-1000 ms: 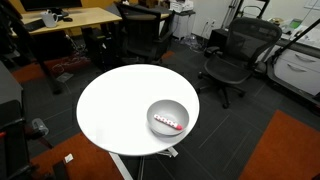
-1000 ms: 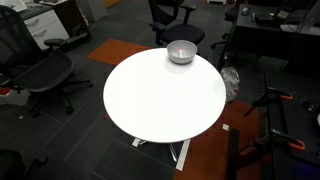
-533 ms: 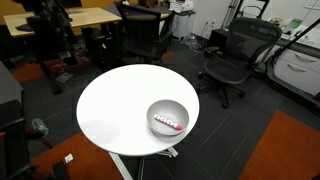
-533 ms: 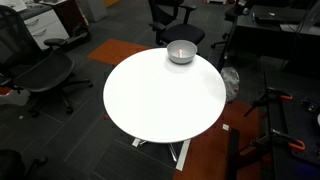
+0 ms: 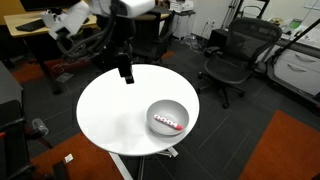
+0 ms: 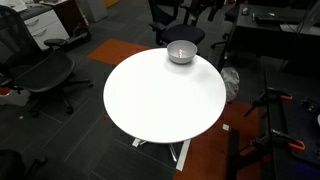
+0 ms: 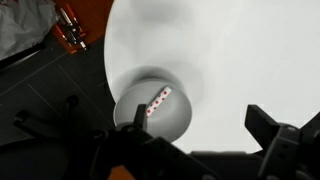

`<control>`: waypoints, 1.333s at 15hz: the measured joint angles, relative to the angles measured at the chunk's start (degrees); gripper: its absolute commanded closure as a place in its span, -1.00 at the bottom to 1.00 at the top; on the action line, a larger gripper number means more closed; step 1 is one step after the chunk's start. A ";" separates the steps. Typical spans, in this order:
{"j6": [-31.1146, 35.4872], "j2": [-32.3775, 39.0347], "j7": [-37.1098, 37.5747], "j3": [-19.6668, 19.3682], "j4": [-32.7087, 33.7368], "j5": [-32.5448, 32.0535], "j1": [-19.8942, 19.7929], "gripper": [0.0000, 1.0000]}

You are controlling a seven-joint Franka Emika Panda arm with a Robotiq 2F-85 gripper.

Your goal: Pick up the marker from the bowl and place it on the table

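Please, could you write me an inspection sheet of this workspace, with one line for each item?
Surface: round white table, with only the bowl on it.
Job's things: grey bowl near the table's edge; the marker, white with red, lies inside it.
Clutter: nothing seen on the table.
Grippers: the hand is open and empty, above the table, away from the bowl.
Cables: some loose on the floor, by the wall and under the desk.
Surroundings: chairs, a wooden desk, and dark floor with orange carpet.
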 measured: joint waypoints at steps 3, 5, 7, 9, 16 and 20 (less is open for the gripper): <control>0.59 7.32 6.88 -1.78 6.11 -0.90 0.04 -1.00; 0.54 11.67 11.53 -3.27 9.86 -0.97 0.12 -1.00; 0.26 15.60 14.80 -4.31 13.04 -0.90 0.18 -1.00; -0.20 19.00 17.03 -4.82 15.63 -0.72 0.39 -1.00; -0.42 28.14 21.71 -4.92 22.50 0.05 1.10 -1.00; -0.42 32.03 22.58 -4.94 25.40 2.13 1.02 -1.00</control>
